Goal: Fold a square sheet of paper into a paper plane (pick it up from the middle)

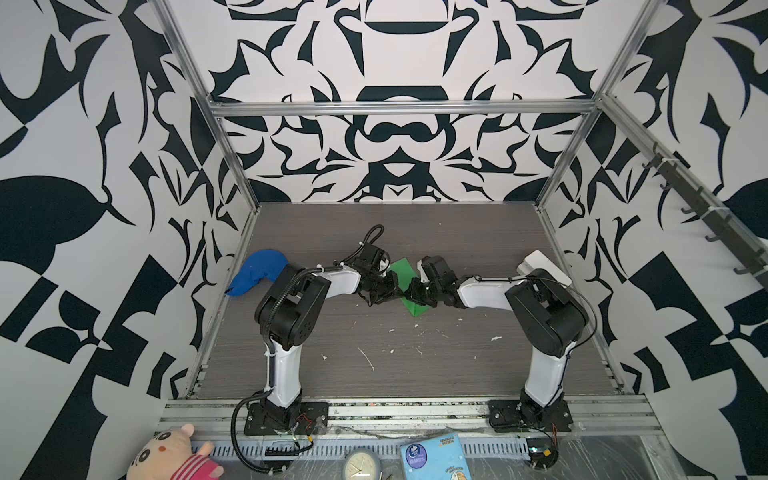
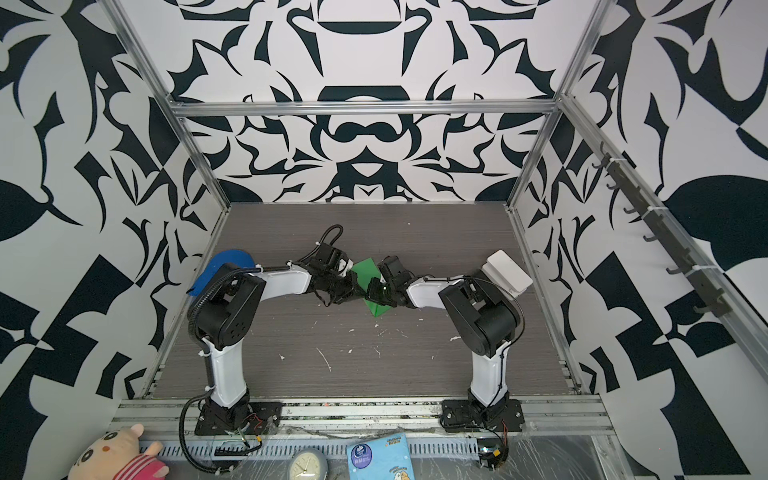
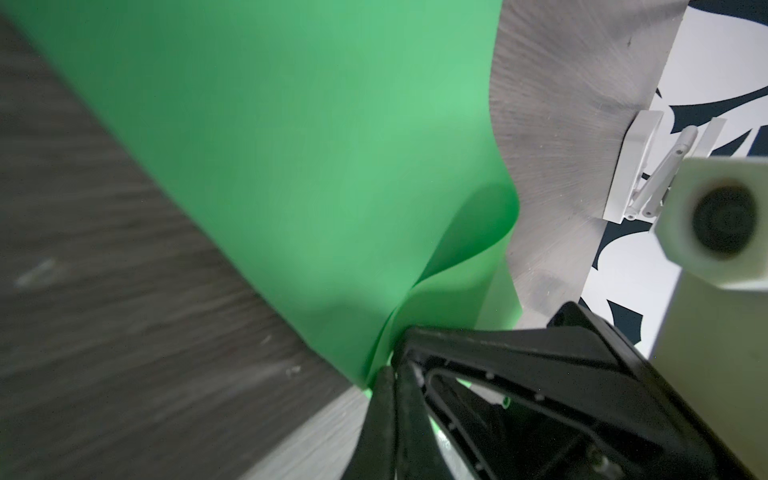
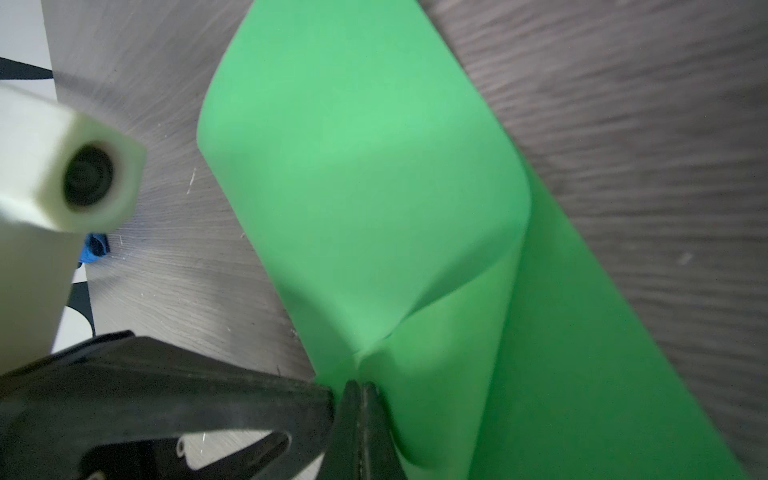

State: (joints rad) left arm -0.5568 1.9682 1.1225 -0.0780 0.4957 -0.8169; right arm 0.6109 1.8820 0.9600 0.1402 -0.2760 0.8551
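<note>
Just one square sheet of paper [image 1: 402, 269], clamped by two: left end effector [image 3: 388, 372], right end effector [image 4: 359, 388]

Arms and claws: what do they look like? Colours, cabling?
Both the left arm and right arm: white link shells, bulky black joint housings, black base plates. A black corrugated cable loops at the left base; thin wires fixed with white zip ties. The left claw and right claw: matte black, tapered fingers.
</note>
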